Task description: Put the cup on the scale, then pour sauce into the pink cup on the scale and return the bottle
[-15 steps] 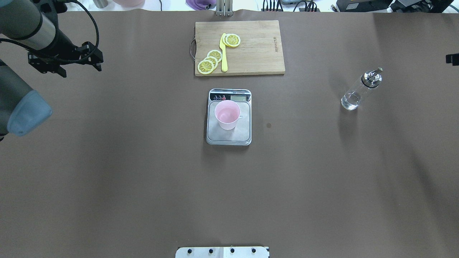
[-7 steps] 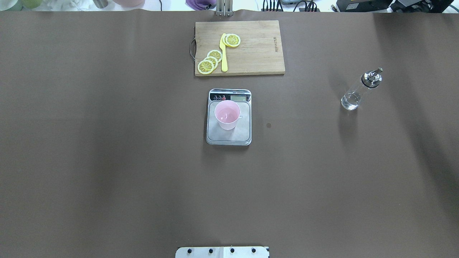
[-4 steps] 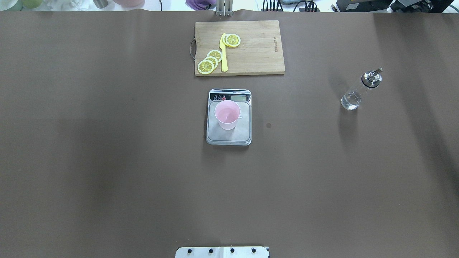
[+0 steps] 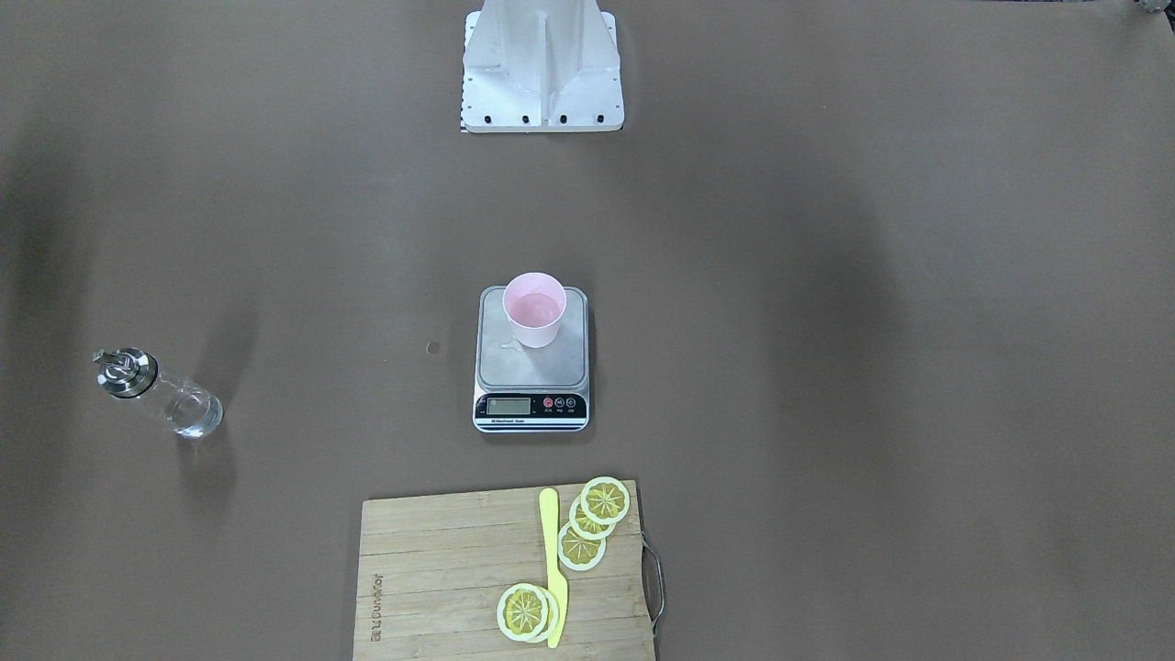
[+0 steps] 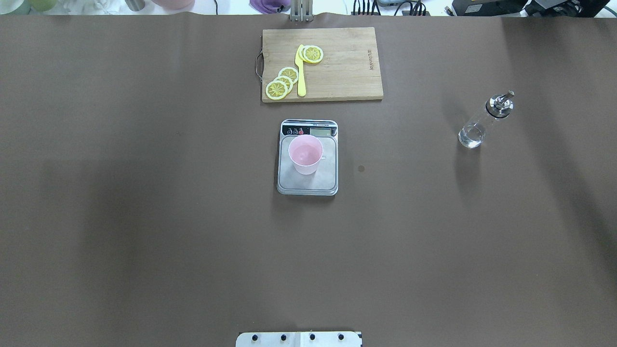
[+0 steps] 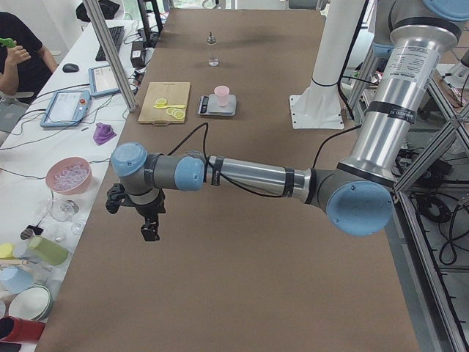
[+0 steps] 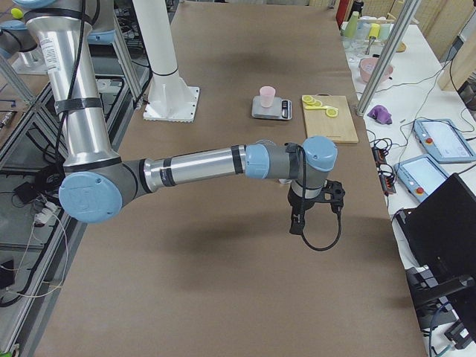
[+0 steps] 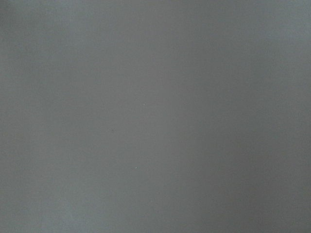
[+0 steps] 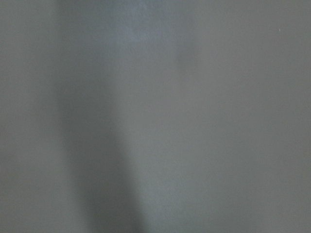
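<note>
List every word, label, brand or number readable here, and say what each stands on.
Nothing is clear enough to quote.
On the cutting board: a brand mark burnt along one short edge, too small to read.
On the scale: white print and button symbols on the black front strip, too small; no digits legible.
On the bottle: no legible marks.

Wide gap between bottle and scale; cutting board near scale's far edge; cup mouth open upward

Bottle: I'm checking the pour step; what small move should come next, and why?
Probably swing the right gripper toward the bottle: the cup already stands on the scale, the bottle stands alone on the robot's right, and that gripper hangs away from it.
</note>
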Robot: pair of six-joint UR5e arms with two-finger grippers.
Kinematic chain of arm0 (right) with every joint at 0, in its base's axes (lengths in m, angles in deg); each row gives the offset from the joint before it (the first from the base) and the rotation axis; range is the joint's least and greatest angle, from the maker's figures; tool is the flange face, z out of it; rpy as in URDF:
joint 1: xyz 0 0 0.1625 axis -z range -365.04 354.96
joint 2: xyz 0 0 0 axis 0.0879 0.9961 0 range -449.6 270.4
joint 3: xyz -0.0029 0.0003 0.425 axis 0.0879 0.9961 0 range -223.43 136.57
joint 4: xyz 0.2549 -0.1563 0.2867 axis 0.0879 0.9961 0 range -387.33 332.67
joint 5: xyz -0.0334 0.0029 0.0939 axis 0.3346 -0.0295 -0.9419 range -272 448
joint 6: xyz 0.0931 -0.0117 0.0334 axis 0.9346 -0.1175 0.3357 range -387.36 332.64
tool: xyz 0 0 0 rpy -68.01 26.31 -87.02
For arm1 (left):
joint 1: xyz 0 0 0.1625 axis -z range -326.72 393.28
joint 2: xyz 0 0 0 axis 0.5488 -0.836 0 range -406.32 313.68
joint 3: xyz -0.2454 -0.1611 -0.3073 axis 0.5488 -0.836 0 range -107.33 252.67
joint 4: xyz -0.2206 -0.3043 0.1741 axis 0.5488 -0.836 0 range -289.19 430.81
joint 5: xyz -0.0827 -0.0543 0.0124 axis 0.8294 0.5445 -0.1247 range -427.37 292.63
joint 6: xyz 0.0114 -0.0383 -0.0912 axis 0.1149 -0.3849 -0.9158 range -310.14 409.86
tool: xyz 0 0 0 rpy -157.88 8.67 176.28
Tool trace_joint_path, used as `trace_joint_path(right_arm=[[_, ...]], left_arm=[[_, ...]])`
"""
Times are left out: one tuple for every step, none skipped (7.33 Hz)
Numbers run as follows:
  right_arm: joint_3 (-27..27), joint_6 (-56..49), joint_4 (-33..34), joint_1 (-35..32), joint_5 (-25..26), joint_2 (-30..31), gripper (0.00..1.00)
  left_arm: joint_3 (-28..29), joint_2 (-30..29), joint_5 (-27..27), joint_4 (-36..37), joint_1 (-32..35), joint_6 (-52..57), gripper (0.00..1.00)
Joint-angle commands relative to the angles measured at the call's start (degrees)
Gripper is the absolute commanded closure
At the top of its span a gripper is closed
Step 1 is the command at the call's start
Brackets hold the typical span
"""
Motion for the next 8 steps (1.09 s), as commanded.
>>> trace_joint_path(right_arm=[[0.1,-2.1,1.4,0.1,-1.1,3.4,0.00],[0.4,-2.1,1.3,0.1,-3.1,4.8,0.00],[0.2,-1.7,0.8,0.1,-3.2,4.6,0.00],[-0.2,-1.8,0.5,0.1,-3.2,4.8,0.00],[-0.3,-1.9,0.5,0.1,-3.2,4.9,0.00],[-0.5,-1.8,0.6,0.0,-3.3,5.0,0.00],[-0.5,-2.1,0.5,0.0,-3.2,5.2,0.00],[-0.4,-2.2,0.5,0.0,-3.2,5.6,0.00]], left_arm=[[-0.6,1.8,0.2,-2.8,0.1,-5.9,0.02],[-0.8,2.3,0.3,-3.8,0.0,-6.2,0.02],[-1.1,2.3,0.2,-4.0,0.1,-6.1,0.02],[-1.3,2.4,0.3,-4.4,1.1,-6.1,0.02],[-1.2,3.5,0.1,-4.4,1.2,-6.3,0.02],[-2.5,5.4,0.2,-4.4,1.3,-6.0,0.02],[-3.3,5.9,-0.1,-4.3,1.2,-6.0,0.02],[-3.5,6.0,0.1,-4.2,1.3,-5.9,0.02]])
